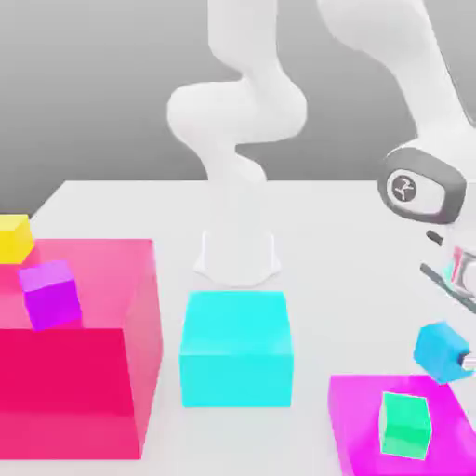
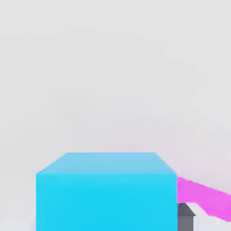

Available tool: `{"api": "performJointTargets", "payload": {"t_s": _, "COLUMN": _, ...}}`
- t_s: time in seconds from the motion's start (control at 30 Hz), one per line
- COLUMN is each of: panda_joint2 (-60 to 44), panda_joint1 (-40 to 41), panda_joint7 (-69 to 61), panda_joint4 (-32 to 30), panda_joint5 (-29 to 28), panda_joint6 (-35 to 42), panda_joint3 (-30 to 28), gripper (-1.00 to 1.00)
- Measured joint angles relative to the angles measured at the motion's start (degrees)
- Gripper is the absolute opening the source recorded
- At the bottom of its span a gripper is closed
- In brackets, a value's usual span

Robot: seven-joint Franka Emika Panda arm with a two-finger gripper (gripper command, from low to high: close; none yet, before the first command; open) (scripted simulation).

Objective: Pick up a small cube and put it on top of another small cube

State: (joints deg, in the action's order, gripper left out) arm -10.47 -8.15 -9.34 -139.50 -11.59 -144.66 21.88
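A small blue cube [image 1: 435, 350] hangs tilted at the exterior view's right edge, just above the far right corner of a magenta slab [image 1: 363, 418]. My gripper [image 1: 453, 359] comes down from the white arm there and is shut on this cube. In the hand view the small cube [image 2: 106, 194] sits close up, and a dark grey finger [image 2: 185, 217] presses against its side, with the magenta slab [image 2: 205, 200] behind it.
A small green cube [image 1: 406, 424] rests on the magenta slab. The big cyan block [image 1: 236, 349] stands in the middle before the arm's base [image 1: 236, 256]. At the exterior view's left are a large pink block [image 1: 112, 279], a purple cube [image 1: 51, 293] and a yellow cube [image 1: 14, 237].
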Motion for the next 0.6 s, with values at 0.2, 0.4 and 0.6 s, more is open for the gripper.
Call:
{"api": "performJointTargets", "payload": {"t_s": 0.2, "panda_joint2": 5.17, "panda_joint1": 5.45, "panda_joint7": 15.35, "panda_joint4": 0.19, "panda_joint5": 4.89, "panda_joint6": 6.72, "panda_joint3": -5.66, "gripper": -1.00}}
{"api": "performJointTargets", "payload": {"t_s": 0.4, "panda_joint2": 10.90, "panda_joint1": 16.01, "panda_joint7": 31.01, "panda_joint4": 0.30, "panda_joint5": 10.23, "panda_joint6": 12.52, "panda_joint3": -10.69, "gripper": -1.00}}
{"api": "performJointTargets", "payload": {"t_s": 0.6, "panda_joint2": 17.82, "panda_joint1": 24.45, "panda_joint7": 46.92, "panda_joint4": 0.51, "panda_joint5": 17.27, "panda_joint6": 18.09, "panda_joint3": -15.41, "gripper": -1.00}}
